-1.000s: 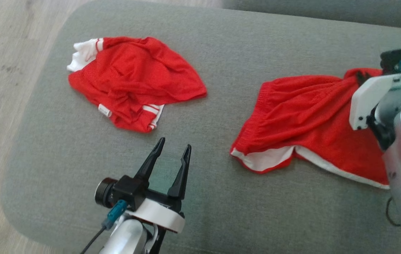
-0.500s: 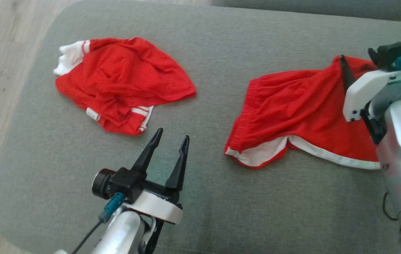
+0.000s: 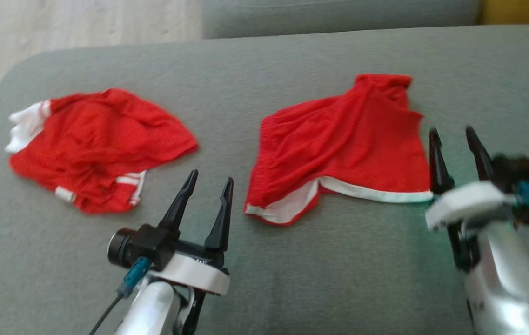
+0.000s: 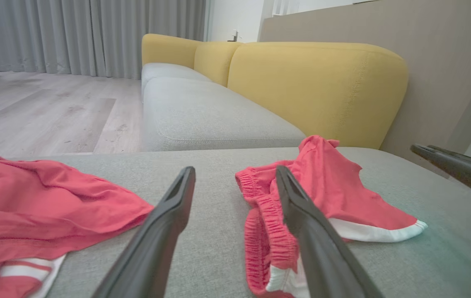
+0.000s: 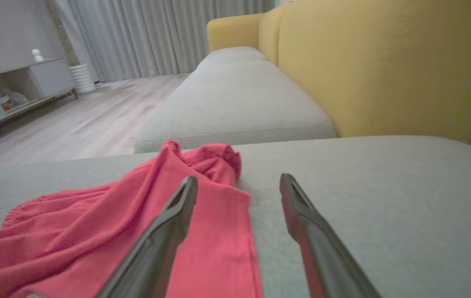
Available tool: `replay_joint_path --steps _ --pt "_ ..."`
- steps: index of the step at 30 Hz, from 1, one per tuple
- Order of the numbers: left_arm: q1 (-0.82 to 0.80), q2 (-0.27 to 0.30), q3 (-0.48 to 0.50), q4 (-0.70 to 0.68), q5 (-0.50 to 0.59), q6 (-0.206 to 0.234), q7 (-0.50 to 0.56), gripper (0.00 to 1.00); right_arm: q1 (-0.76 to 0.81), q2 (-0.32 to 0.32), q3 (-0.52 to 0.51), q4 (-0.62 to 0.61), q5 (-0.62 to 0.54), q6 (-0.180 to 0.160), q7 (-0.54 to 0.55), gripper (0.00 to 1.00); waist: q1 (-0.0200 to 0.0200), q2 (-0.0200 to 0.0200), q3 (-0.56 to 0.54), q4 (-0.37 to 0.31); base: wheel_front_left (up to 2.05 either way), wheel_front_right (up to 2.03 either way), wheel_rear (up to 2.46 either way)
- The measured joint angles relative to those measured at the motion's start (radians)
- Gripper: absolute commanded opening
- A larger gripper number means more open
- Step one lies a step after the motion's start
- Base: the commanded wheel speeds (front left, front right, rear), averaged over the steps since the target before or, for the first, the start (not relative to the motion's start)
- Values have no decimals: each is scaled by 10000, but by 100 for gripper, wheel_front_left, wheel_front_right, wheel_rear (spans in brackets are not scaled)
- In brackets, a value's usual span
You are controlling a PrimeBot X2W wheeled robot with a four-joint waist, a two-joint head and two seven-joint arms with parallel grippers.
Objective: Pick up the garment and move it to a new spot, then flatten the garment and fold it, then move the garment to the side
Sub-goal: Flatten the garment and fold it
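Head view: the red shorts lie spread on the grey sofa seat, right of the middle, with the white-edged hem toward the robot. The right gripper stands just beside their right edge, jaws wide apart and holding nothing. From the right wrist view one finger hangs over the shorts' edge and the other over bare seat. The left gripper, also wide open and empty, sits near the shorts' lower left corner, between them and another red garment lying well apart at the left.
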Motion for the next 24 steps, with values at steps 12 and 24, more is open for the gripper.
replay_joint_path --steps 12,24 --pt "358 2 171 148 178 -104 0 100 2889 418 169 -2429 690 0 -127 100 0 0 2 -879 0 0 0" --pt "-340 226 -771 1448 443 -506 539 100 2860 420 230 -2940 773 0 -180 100 1 0 557 -1049 0 0 0"
